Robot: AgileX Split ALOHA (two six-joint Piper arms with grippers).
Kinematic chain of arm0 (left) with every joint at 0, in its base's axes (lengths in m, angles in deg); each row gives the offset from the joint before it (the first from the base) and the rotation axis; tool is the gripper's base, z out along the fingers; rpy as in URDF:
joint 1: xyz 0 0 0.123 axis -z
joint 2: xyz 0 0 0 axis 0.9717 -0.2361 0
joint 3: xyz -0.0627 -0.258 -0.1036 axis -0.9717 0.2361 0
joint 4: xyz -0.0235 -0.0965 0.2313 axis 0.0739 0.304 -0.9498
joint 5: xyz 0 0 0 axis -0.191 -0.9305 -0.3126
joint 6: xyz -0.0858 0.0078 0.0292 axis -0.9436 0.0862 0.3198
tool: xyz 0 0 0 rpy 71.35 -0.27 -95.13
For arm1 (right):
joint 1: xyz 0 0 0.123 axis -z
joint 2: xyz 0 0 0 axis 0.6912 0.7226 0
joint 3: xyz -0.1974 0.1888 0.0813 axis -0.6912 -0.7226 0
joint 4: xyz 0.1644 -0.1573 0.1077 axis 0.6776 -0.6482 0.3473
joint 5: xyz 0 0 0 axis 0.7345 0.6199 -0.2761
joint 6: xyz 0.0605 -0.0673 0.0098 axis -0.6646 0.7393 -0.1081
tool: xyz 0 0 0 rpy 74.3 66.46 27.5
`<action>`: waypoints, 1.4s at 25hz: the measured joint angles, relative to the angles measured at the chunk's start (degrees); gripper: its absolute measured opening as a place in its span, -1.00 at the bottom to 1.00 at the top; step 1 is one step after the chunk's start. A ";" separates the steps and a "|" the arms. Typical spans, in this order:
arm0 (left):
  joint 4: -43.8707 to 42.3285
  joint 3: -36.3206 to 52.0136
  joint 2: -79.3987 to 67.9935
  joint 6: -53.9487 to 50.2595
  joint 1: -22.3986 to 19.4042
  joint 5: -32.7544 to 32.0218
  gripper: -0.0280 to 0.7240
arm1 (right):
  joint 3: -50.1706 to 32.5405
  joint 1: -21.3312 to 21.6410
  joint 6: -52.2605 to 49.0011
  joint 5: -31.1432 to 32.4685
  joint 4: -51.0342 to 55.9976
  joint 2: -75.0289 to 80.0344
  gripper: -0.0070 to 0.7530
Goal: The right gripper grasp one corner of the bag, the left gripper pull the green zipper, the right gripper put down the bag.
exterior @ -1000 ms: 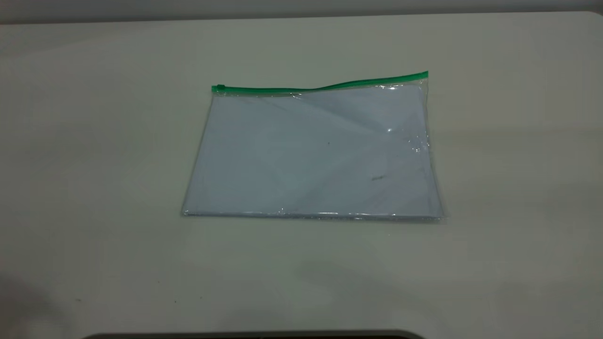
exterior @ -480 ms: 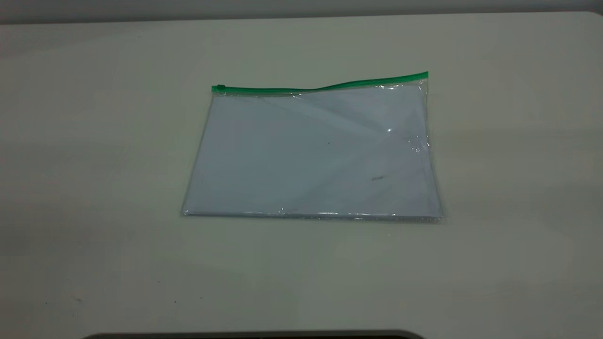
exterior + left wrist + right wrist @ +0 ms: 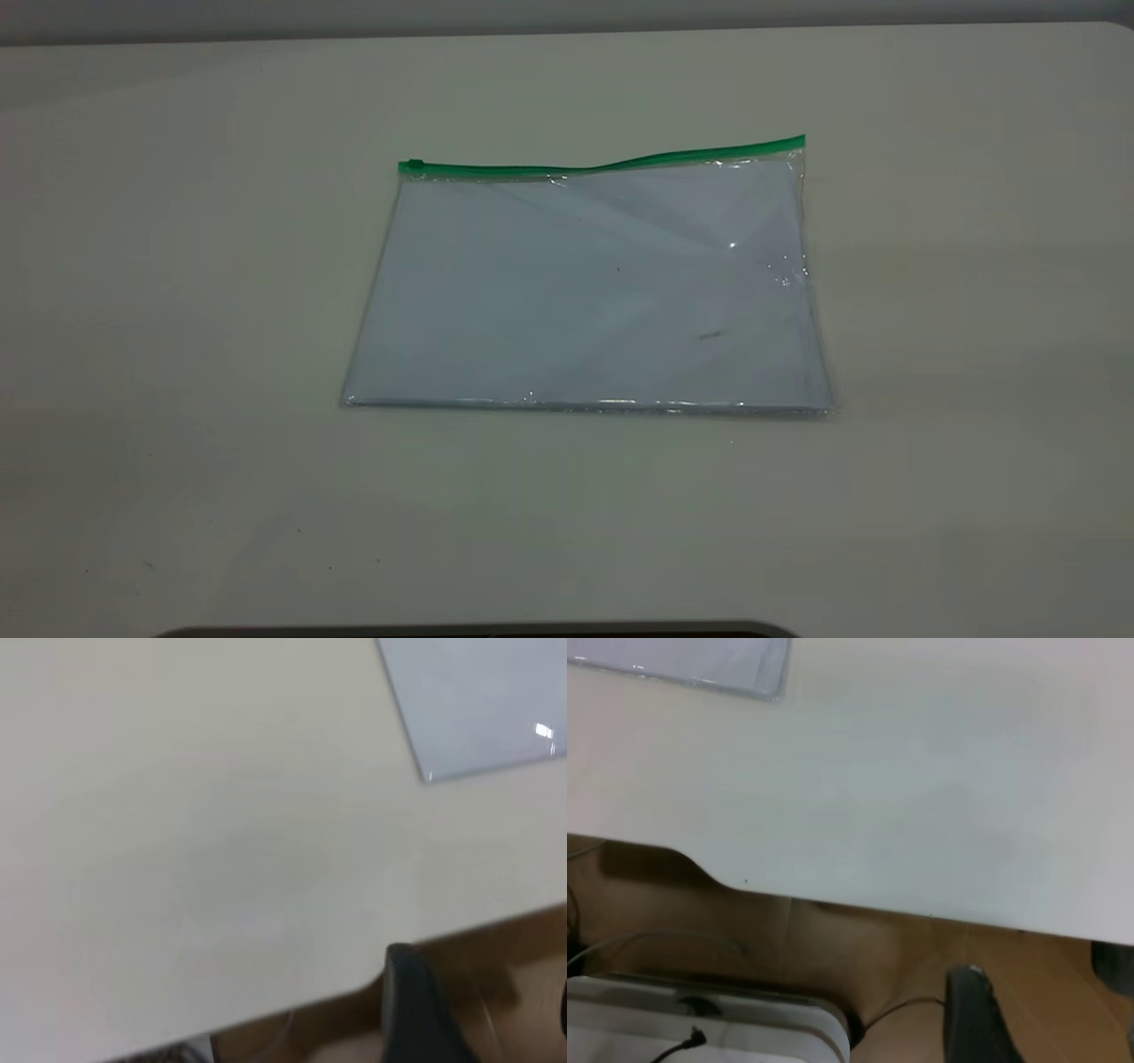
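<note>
Pale counter: a smooth, off-white top. Its near rim shows in both wrist views, with brown floor beyond it.
Left gripper: off the counter's rim on the left side and well apart from the bag. Only one dark part of it shows, but the jaws are partly open. They hold nothing that can be seen.
Right gripper: likewise out past the rim on the right side, well apart from the bag. Again only one dark part shows, but the jaws are partly open, and no bag corner is in them.
Bag: clear plastic, lying flat near the middle of the counter with all four corners down. Its near edge faces the camera, and a few creases run across the right half.
Green zipper: runs along the bag's far edge and lifts slightly toward the right end.
Slider: sits at the zipper's left end. Whether the mouth is sealed or parted cannot be made out.
Stage: the bag lies on the counter and free of both arms, as the last step wants it. The same scene would fit a bag waiting for its corner to be gripped, or one zipped and set back down. The pictures do not settle which.
</note>
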 joint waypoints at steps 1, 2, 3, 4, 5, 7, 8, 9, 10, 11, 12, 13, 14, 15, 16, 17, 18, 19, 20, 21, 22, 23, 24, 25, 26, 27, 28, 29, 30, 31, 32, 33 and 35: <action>0.00 0.00 0.84 0.00 0.00 0.00 0.28 | 0.00 0.21 0.00 0.00 0.08 -1.10 0.21; 0.00 0.00 1.66 0.00 0.00 0.00 0.28 | 0.00 0.72 0.00 0.00 0.20 -2.73 0.21; 0.00 0.00 2.36 0.00 0.00 0.00 0.28 | 0.00 1.26 0.00 0.00 0.38 -4.65 0.21; 0.00 0.00 2.80 0.00 0.00 -0.04 0.28 | 0.00 1.61 0.00 0.05 0.45 -6.80 0.21; 0.00 0.00 3.05 0.00 0.00 -0.04 0.28 | 0.00 1.98 -0.05 0.05 0.49 -9.18 0.21; 0.00 0.00 3.16 0.00 0.00 -0.04 0.28 | 0.00 2.16 -0.05 0.28 0.49 -13.93 0.21; 0.00 0.00 3.16 0.00 0.00 -0.04 0.28 | 0.00 2.29 -0.05 0.36 0.49 -16.62 0.21; 0.00 0.00 3.16 0.00 -0.24 -0.04 0.28 | 0.00 2.35 -0.05 0.51 0.49 -18.84 0.21; 0.00 0.00 3.16 0.00 -0.74 -0.04 0.28 | 0.00 2.37 -0.05 0.56 0.49 -21.82 0.21; 0.00 0.00 3.16 0.00 -1.90 -0.04 0.28 | 0.00 2.37 -0.05 0.71 0.49 -23.81 0.21; 0.00 0.00 3.16 0.00 -3.40 -0.04 0.28 | 0.00 2.37 -0.05 0.88 0.49 -25.71 0.21; 0.00 0.00 3.21 0.00 -4.90 -0.04 0.28 | 0.00 2.42 -0.05 1.02 0.49 -26.79 0.21; 0.00 0.00 3.21 0.00 -6.94 -0.04 0.28 | 0.00 2.43 -0.05 1.15 0.49 -27.11 0.21; 0.00 0.00 3.21 0.00 -8.98 -0.04 0.28 | 0.00 2.43 -0.05 1.24 0.49 -27.11 0.21; 0.00 0.00 3.21 0.00 -10.79 -0.04 0.28 | 0.00 2.43 -0.05 1.24 0.49 -27.11 0.21; 0.00 0.00 3.21 0.00 -12.03 -0.04 0.28 | 0.00 2.43 -0.05 1.24 0.49 -27.11 0.21; 0.00 0.00 3.21 0.00 -13.11 -0.04 0.28 | 0.00 2.43 -0.05 1.24 0.49 -27.11 0.21; 0.00 0.00 3.21 0.00 -13.72 -0.04 0.28 | 0.00 2.43 -0.05 1.24 0.49 -27.11 0.21; 0.00 0.00 3.21 0.00 -13.87 -0.04 0.28 | 0.00 2.43 -0.05 1.24 0.49 -27.11 0.21; 0.00 0.00 3.21 0.00 -13.99 -0.04 0.28 | 0.00 2.43 -0.05 1.24 0.49 -27.11 0.21; 0.00 0.00 3.21 0.00 -13.99 -0.04 0.28 | 0.00 2.43 -0.05 1.24 0.49 -27.11 0.21; 0.00 0.00 3.21 0.00 -14.05 -0.04 0.28 | 0.00 2.43 -0.05 1.24 0.49 -27.11 0.21; 0.00 0.00 3.21 0.00 -14.10 -0.04 0.28 | 0.00 2.43 -0.05 1.24 0.49 -27.11 0.21; 0.00 0.00 3.21 0.00 -14.10 -0.04 0.28 | 0.00 2.43 -0.05 1.24 0.49 -27.11 0.21; 0.00 0.00 3.21 0.00 -14.10 -0.04 0.28 | 0.00 2.43 -0.05 1.24 0.49 -27.11 0.21; 0.31 0.00 3.21 0.00 -14.10 -0.04 0.28 | 0.00 2.43 -0.05 1.24 0.49 -27.11 0.21; 0.30 0.00 3.21 0.00 -14.10 -0.04 0.28 | 0.00 2.43 -0.05 1.24 0.49 -27.11 0.21; 0.30 0.00 3.21 0.00 -14.16 -0.04 0.28 | 0.00 2.43 -0.05 1.24 0.49 -27.11 0.21; 0.30 0.00 3.21 0.00 -14.16 -0.04 0.28 | 0.00 2.43 -0.05 1.24 0.49 -27.11 0.21; 0.30 0.00 3.21 0.00 -14.16 -0.04 0.28 | 0.00 2.43 -0.05 1.24 0.49 -27.11 0.21; 0.30 0.00 3.21 0.00 -14.16 -0.04 0.28 | 0.00 2.43 -0.05 1.24 0.49 -27.11 0.21; 0.30 0.00 3.21 0.00 -14.16 -0.04 0.28 | 0.00 2.43 -0.05 1.24 0.49 -27.11 0.21; 0.30 0.00 3.21 0.00 -14.16 -0.04 0.28 | 0.00 2.43 -0.05 1.24 0.49 -27.11 0.21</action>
